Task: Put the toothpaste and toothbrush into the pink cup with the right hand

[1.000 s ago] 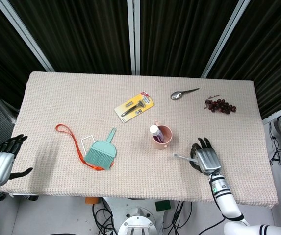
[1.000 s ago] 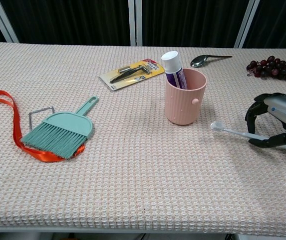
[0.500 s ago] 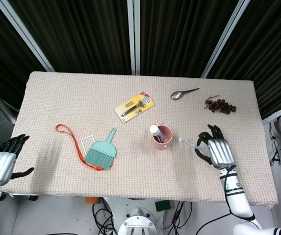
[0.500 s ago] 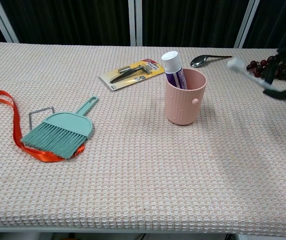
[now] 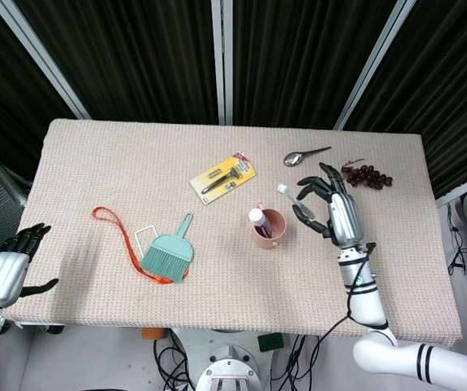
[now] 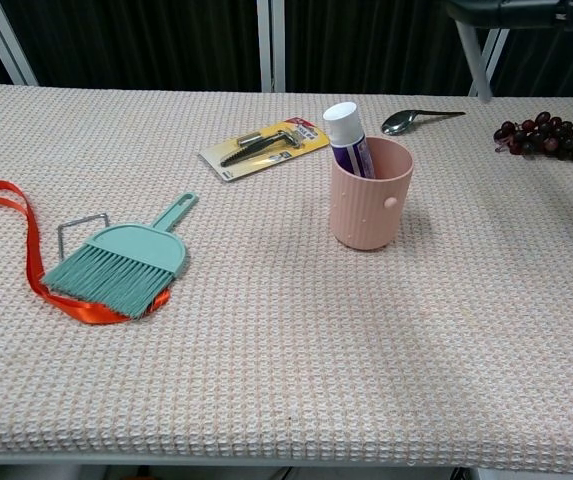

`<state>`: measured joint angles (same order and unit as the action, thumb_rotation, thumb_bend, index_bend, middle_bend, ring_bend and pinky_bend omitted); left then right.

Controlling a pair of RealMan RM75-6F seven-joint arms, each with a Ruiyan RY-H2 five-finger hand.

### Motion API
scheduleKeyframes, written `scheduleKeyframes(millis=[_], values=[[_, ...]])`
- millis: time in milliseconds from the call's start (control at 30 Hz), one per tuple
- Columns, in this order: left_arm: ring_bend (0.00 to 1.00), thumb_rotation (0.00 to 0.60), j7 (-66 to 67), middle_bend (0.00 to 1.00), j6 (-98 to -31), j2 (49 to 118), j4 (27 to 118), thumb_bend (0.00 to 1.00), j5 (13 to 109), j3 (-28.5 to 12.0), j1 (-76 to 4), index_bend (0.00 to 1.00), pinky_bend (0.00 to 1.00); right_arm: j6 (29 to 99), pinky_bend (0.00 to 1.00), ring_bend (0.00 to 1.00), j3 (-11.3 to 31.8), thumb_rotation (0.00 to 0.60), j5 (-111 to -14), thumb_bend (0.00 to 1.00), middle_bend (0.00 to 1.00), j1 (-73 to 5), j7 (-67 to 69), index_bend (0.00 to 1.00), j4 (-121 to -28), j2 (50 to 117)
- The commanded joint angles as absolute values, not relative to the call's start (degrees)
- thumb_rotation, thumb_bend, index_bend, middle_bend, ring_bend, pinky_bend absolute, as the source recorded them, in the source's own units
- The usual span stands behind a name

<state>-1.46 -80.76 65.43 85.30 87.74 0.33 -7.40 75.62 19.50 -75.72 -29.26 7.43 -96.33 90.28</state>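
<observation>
Count: one pink plastic cup (image 6: 370, 203), one purple toothpaste tube (image 6: 347, 137), one white toothbrush (image 5: 292, 193), one teal dustpan brush (image 6: 121, 260), one metal spoon (image 5: 305, 155), one carded tool pack (image 5: 223, 177), one orange ribbon (image 6: 18, 232), one dark grape bunch (image 6: 546, 134), probably one wire clip (image 6: 74, 232).

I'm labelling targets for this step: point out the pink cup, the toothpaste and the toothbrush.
pink cup (image 6: 369, 210), chest view, on its front wall.
toothpaste (image 6: 343, 122), chest view, on its white cap above the rim.
toothbrush (image 5: 284, 189), head view, on its white head end.

Toothpaste (image 6: 346, 137) upright in pink cup (image 6: 370, 200)
</observation>
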Motion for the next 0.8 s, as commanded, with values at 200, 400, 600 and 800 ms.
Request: scheduleKeyframes(millis=[200,400,600,800], values=[[0.11,0.522,-3.27,0.08,-80.81,66.1,83.62,0.08,87.25,0.19,-7.22,0.09,0.26,70.04,0.0,0.03,20.13,0.6,-75.02,0.85,0.37,-33.01,26.01,0.79,-84.48,98.67],[0.11,0.519,-4.24,0.07,-81.29,66.16,82.83,0.08,87.26,0.25,-6.87,0.09,0.26,70.08,0.0,0.03,18.64,0.6,-77.25,0.85,0.37,-33.36,32.53,0.79,-77.86,101.62],[0.11,0.523,-4.53,0.07,-81.74,66.2,82.39,0.08,87.27,0.18,-6.65,0.09,0.26,68.91,0.0,0.02,17.91,0.6,-78.01,0.83,0.35,-33.72,39.68,0.79,-73.73,103.59],[0.11,0.52,-4.46,0.07,-81.5,66.35,82.07,0.08,87.11,0.21,-6.64,0.09,0.26,67.04,0.0,0.0,16.0,0.6,-79.51,0.74,0.24,-34.03,42.82,0.63,-71.86,103.47]])
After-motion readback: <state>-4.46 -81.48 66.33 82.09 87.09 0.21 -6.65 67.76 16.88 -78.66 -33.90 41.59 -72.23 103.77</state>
